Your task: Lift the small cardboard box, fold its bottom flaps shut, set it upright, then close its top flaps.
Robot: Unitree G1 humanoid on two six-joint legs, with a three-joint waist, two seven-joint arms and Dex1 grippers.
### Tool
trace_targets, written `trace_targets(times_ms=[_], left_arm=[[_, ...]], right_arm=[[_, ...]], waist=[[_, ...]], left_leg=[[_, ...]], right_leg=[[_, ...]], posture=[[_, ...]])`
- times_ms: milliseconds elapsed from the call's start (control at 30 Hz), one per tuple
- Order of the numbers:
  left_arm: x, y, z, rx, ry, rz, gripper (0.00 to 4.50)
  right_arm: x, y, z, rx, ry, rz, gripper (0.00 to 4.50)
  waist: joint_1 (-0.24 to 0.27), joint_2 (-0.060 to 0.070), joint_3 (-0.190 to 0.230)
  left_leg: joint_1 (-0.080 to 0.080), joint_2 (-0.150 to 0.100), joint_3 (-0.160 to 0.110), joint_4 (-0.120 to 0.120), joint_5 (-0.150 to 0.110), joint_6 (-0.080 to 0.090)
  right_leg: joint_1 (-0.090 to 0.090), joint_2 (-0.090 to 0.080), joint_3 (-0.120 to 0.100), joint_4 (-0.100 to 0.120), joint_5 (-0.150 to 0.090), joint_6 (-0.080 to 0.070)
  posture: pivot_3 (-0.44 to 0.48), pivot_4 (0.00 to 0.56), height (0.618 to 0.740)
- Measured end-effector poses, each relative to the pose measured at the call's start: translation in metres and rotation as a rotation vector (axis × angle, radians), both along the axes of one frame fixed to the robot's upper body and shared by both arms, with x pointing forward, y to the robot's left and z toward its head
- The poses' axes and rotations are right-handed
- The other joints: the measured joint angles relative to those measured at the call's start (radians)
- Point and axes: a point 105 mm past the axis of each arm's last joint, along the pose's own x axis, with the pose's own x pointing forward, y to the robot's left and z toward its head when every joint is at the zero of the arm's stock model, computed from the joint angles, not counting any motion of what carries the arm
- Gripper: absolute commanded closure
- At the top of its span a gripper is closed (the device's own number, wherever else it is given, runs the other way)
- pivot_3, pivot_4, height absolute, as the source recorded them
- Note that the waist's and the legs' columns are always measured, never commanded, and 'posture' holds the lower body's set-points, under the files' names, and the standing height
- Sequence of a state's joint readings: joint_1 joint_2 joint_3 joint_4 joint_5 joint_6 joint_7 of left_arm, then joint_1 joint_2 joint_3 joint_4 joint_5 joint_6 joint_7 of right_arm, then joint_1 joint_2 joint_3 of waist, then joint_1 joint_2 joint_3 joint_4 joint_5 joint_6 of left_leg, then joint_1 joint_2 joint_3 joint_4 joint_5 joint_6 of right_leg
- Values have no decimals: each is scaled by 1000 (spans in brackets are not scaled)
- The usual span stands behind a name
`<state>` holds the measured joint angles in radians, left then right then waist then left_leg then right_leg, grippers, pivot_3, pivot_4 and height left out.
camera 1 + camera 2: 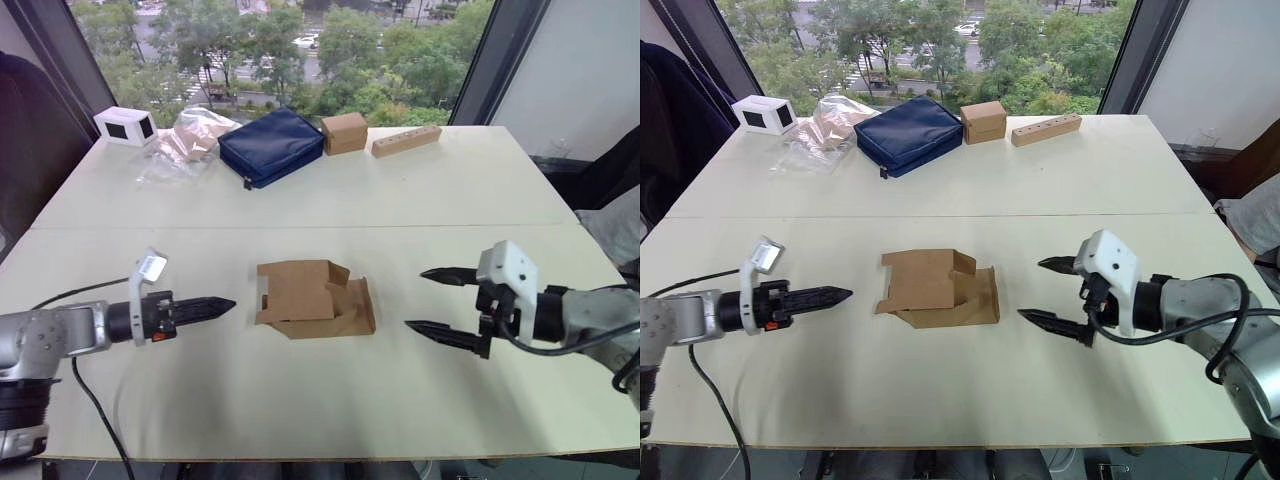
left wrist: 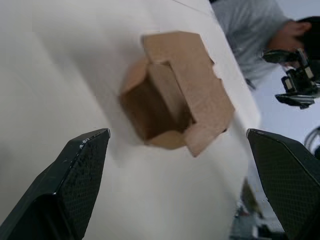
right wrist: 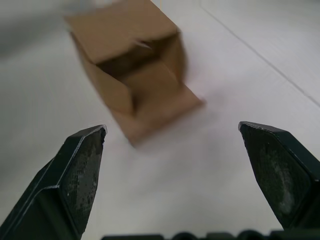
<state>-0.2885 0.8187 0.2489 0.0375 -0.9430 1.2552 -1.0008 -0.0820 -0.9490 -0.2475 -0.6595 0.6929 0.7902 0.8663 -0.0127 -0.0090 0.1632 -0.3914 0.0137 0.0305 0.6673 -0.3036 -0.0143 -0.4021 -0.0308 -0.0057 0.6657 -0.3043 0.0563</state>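
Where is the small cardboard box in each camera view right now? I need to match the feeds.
Left eye: small cardboard box centre of the table, between both grippers.
Right eye: box centre, slightly left.
Left wrist: box upper middle, open end facing the camera.
Right wrist: box upper left of centre, open end visible.
Shared landmark: the white table under the box.

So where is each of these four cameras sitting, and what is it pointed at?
Left eye: on the head, looking down over the table; both arms show, with the cardboard box between them.
Right eye: beside it, same scene.
Left wrist: on the left arm, looking along the open left gripper into the box's open end.
Right wrist: on the right arm, along the open right gripper at the box's other open end.
All four share the box.
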Motion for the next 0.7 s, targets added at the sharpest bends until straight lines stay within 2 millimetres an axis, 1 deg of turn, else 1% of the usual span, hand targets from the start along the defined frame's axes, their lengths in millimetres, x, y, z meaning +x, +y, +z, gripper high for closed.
trace_targets(times_ms=[200,233,300,400,533,700], left_arm=[[11,-10,0,-109,78,-9,0],[13,-12,-2,-122,97,-14,0],[17,-23,-11,-156,147,-39,0],[20,-41,-23,-188,203,-75,0],[26,-60,-16,-204,178,-138,0],[39,-71,-16,-197,156,-150,0]], right_arm=[[-15,21,3,17,-6,32,10],[-16,22,2,19,-6,28,10],[-18,25,0,32,-2,15,10],[-18,26,-4,48,3,-15,10],[-17,24,-6,52,4,-42,10],[-19,25,-8,55,12,-44,10]], waist=[[3,-1,0],[3,-1,0],[5,-2,0],[4,-2,-1],[3,-2,-1],[2,-2,-1]], left_leg=[[0,0,0,1,0,-1],[0,0,0,1,0,-1],[0,-1,0,1,0,-1],[0,-1,0,2,0,-1],[0,-1,0,1,1,-1],[0,-1,0,2,1,-1]], right_leg=[[1,0,0,0,0,0],[1,0,0,0,0,0],[1,0,0,0,0,0],[1,0,0,0,0,0],[1,1,0,1,0,0],[1,2,0,1,0,0]], posture=[[0,150,740],[0,150,740],[0,150,740],[0,150,740],[0,150,740],[0,150,740]])
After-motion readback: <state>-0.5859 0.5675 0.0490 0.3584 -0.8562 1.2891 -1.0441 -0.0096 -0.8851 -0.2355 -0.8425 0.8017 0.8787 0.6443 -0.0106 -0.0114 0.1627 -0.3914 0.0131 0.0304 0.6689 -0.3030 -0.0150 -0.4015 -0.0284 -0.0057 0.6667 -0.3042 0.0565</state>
